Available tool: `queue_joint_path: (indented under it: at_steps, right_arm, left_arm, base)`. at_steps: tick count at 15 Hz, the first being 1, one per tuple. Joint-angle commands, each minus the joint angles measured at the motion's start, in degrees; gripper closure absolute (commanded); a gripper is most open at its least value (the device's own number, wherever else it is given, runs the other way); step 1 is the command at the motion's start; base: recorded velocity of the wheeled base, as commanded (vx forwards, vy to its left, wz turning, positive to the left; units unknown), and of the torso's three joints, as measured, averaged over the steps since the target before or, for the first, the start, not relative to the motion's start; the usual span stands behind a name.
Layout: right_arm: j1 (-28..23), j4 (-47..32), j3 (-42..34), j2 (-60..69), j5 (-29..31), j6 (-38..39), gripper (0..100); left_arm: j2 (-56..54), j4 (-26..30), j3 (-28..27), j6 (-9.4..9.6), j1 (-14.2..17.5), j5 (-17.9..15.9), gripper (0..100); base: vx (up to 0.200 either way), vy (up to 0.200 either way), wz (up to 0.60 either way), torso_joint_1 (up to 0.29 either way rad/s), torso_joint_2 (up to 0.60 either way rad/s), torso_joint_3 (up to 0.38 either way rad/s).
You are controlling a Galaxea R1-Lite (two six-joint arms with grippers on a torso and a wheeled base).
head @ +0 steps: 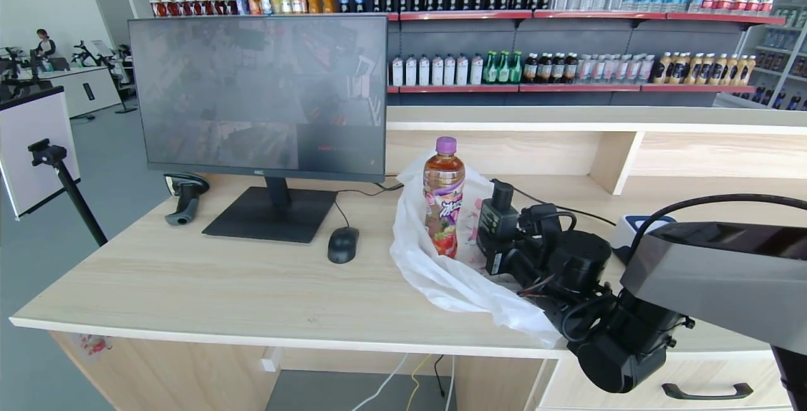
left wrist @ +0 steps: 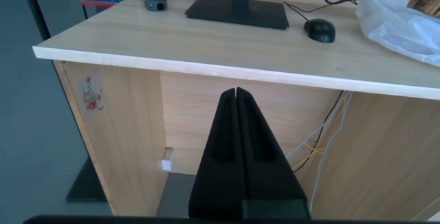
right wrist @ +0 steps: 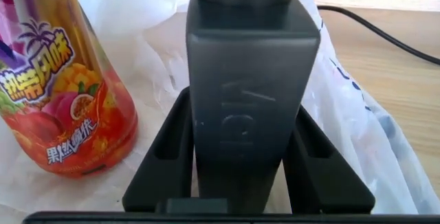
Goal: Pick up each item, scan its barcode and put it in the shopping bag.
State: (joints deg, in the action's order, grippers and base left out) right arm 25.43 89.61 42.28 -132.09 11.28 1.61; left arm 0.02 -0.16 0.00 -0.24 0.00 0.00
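Head view. The light wood counter runs across the frame, with its front edge low in the picture and its left corner at lower left. There is a broad bare stretch between that edge and the monitor. A handheld scanner sits left of the monitor base and a mouse just right of it. A raised ledge closes off the back, with drink shelves behind it.

The white shopping bag lies crumpled at centre, one fold trailing towards the front edge. The bottle stands upright, with bag film bunched around its lower part. It has a purple cap, orange-red drink and a fruit-print label. The right tool is just right of the bottle, over the bag, opening around a dark grey, box-shaped bottle.

Left wrist view. The left tool is at lower centre with its fingers pressed together. It is below the counter's front edge, facing the front panel. Loose cables hang under the counter at right. There is a sticker on the panel at left. The bag pokes in at upper right.

Right wrist view. Tool fingers are opening at both flanks of the grey bottle, mid-frame. The drink bottle is at left, close beside the tool but not touching it, standing on bag film. A black cable crosses the bare counter at upper right.
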Motion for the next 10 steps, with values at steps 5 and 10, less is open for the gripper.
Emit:
queue_joint_path:
  at_steps: [5,10]
  right_arm:
    - [0.76,0.39,-0.27,1.57,-0.03,0.32,0]
    - [0.67,0.39,-1.85,2.97,-0.03,0.50,0]
  left_arm:
    - [-0.02,-0.02,0.00,-0.02,0.00,0.00,100]
    - [-0.02,-0.02,0.00,-0.02,0.00,0.00,100]
  base:
    - [0.000,0.000,0.00,0.000,0.00,0.000]
    - [0.000,0.000,0.00,0.000,0.00,0.000]
